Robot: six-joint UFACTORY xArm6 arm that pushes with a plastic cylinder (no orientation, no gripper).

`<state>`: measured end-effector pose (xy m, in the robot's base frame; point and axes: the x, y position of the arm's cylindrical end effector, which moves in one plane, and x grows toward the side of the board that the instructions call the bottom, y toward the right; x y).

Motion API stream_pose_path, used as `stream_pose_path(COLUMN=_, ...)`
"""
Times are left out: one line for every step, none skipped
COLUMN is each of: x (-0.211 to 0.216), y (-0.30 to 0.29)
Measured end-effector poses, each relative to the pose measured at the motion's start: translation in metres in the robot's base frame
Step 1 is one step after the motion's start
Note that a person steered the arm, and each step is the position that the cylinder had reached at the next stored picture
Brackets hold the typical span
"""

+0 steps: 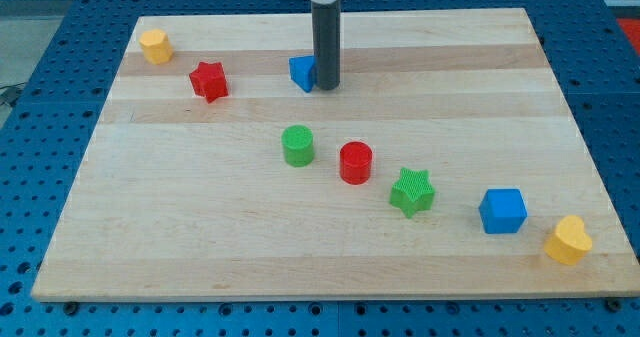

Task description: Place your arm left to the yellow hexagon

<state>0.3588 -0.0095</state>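
Yellow hexagon (pixel 155 46) top left | my tip (pixel 327 85) half-hides small blue block (pixel 302 73)

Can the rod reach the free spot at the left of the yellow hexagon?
Probably yes. My tip stands beside the blue block; the red star lies below the straight way to the yellow hexagon.

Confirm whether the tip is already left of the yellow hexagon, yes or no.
No: my tip sits beside the small blue block near the view's top centre, well to the right of the yellow hexagon.
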Motion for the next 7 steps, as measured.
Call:
stream_pose_path(x=0.05, y=-0.011)
stream_pose_path(x=0.058, y=-0.038)
stream_pose_path(x=0.06, y=-0.073)
stream_pose_path(x=0.073, y=-0.115)
stream_pose_path(x=0.08, y=-0.16)
stream_pose_path(x=0.08, y=-0.197)
stream_pose_path(x=0.065, y=-0.231)
